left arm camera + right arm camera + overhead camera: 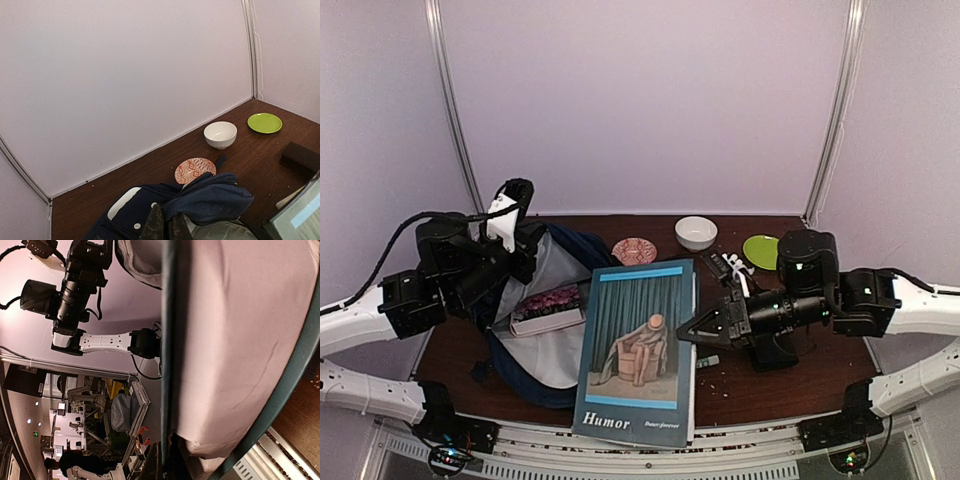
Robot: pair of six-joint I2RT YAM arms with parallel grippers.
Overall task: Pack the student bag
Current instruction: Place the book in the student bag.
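The left pincer (162,226) is clamping the navy fabric of the student bag (545,360), which is lying open at the left of the table (805,385). The right pincer (688,330) is gripping the book (638,340) at its right edge.

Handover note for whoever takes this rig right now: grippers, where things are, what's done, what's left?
Grippers: left gripper shut on the bag at its opening edge; right gripper shut on the right edge of the Humor book.
Done: a small book lies inside the open bag.
Left: the Humor book overlaps the bag's mouth but is not inside; it probably goes in next.
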